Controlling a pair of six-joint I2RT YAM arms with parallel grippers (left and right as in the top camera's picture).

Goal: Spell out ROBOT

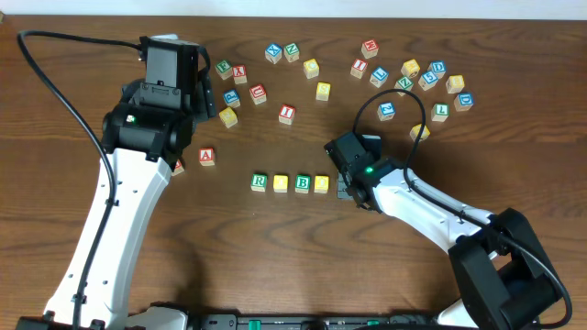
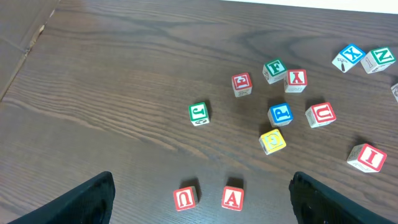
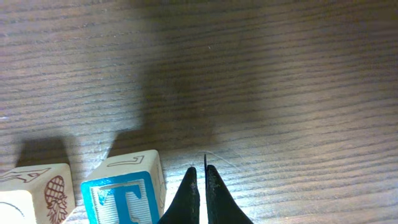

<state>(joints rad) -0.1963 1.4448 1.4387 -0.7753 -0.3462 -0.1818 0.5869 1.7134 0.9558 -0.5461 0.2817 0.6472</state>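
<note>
A wooden cube with a blue letter T (image 3: 121, 198) lies on the dark wood-grain counter (image 1: 275, 266), just left of the right end effector (image 3: 200, 169) as the right wrist camera sees it. The two black fingers (image 3: 186, 199) are pressed together with only a hairline between them and grip nothing. They stand just beside the cube's right edge; whether they touch it cannot be told. A cream wooden cube with a brown pineapple picture (image 3: 37, 196) stands just left of the T cube.

From overhead, the right arm (image 1: 431, 206) reaches from the near right corner toward the middle. Its wrist lies low at the right end of a row of four cubes set side by side: a green R cube (image 1: 259, 182), a yellow cube (image 1: 281, 183), a green B cube (image 1: 303, 183) and a second yellow cube (image 1: 321, 183). The wrist hides the T cube in that view, so only the wrist camera shows it.

The left arm (image 1: 110, 229) rises from the near left edge and bends toward the far left. The left end effector (image 2: 202, 183) hangs above the counter with its fingers spread wide, one at each lower corner of its own view, holding nothing. That view looks down on a red A cube (image 2: 233, 198) and a red U cube (image 2: 185, 198), with a loose scatter of lettered cubes (image 2: 280, 99) beyond them. Overhead, the arm half covers the U cube.
</note>
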